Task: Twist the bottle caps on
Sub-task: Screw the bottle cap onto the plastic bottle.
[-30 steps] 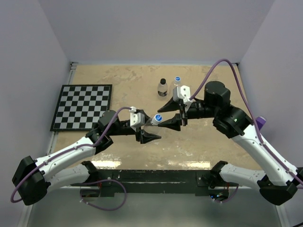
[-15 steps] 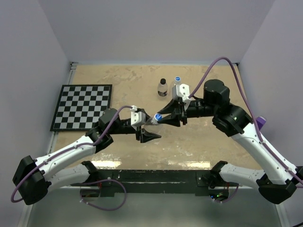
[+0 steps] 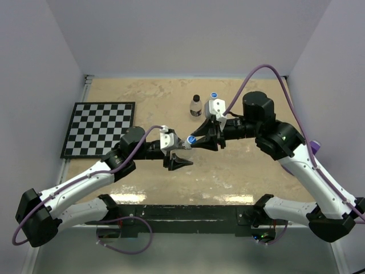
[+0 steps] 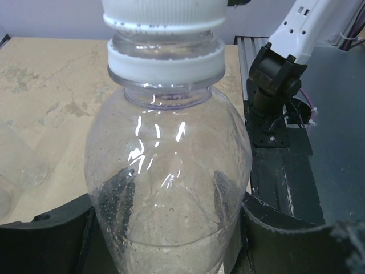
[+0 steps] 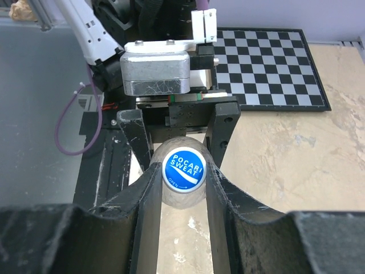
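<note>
My left gripper [image 3: 180,153] [image 4: 171,217] is shut on a clear bottle [image 3: 183,146] [image 4: 171,171], which it holds above the table, tilted with its neck toward the right arm. A blue bottle cap with white lettering [image 5: 183,169] [image 3: 192,138] sits on that neck. My right gripper [image 3: 195,140] [image 5: 183,171] is shut on this cap, one finger pressed to each side. In the left wrist view the cap's ribbed white side [image 4: 162,11] shows above the white neck ring. Two more bottles stand at the back, one with a black cap [image 3: 195,106] and one with a blue cap [image 3: 214,99].
A black-and-white checkerboard mat [image 3: 98,128] [image 5: 268,63] lies at the table's left. A purple object [image 3: 315,149] sits by the right wall behind the right arm. The arms' base rail [image 3: 182,212] runs along the near edge.
The right gripper's fingers stood apart around the cap a second ago; they have closed on it. The right wrist has hardly moved. The left arm keeps its grip on the bottle.
</note>
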`<state>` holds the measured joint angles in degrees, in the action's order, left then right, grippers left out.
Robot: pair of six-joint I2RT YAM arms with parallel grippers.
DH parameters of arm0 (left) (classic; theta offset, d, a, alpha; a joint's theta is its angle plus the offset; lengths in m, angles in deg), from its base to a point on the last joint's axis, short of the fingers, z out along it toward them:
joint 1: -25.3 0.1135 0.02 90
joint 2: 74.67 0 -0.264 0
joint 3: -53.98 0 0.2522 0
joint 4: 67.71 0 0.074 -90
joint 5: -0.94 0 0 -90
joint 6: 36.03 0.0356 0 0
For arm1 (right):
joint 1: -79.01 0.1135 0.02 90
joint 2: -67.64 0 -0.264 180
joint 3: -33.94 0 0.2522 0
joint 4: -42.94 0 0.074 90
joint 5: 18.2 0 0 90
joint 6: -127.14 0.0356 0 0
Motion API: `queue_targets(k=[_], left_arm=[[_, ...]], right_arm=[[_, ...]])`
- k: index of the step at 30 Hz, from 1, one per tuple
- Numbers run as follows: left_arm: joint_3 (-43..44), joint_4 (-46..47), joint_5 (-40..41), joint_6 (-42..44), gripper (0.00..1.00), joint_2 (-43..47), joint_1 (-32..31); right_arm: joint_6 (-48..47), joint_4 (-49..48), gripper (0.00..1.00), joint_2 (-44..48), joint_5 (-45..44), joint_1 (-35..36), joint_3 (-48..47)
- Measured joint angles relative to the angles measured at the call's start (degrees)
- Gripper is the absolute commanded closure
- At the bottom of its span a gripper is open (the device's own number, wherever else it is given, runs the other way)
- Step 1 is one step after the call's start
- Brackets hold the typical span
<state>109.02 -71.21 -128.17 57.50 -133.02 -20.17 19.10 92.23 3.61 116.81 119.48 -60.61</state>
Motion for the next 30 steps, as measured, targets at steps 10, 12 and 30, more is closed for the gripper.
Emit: queue_targets(k=[10,12,30], left_arm=[[0.0,-1.31,14.53,-0.92,1.0,1.11,-3.45],[0.0,-1.75,21.0,-0.83,1.0,1.51,-6.34],[1.11,1.53,56.68,0.66,1.0,-1.75,-17.59]], right_arm=[[7.21,-6.19,1.0,1.27,-7.58,0.0,3.5],[9.53,-6.93,1.0,2.12,-9.31,0.02,4.39],[28.24,-15.26,1.0,3.76,-23.02,0.28,9.31]])
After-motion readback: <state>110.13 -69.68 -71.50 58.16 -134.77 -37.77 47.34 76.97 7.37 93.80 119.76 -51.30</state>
